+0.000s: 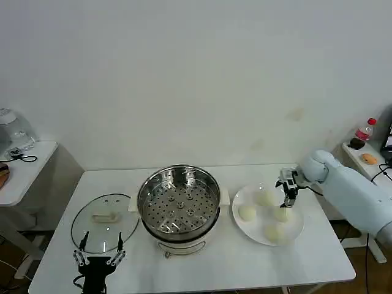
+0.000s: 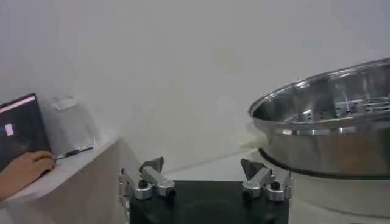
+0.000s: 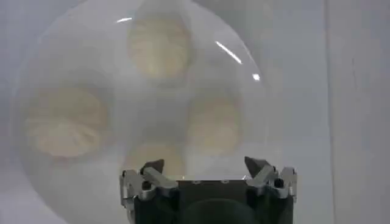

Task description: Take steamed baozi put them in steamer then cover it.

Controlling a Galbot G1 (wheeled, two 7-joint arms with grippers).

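We are hovering our right gripper, jaws spread and empty | directly above plated steamed baozi, centre-right | left gripper waiting open, lower left

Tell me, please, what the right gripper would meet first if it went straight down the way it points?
Probably a steamed baozi on the white plate: the open right gripper hangs above the buns, pointing down. Depth is unclear.
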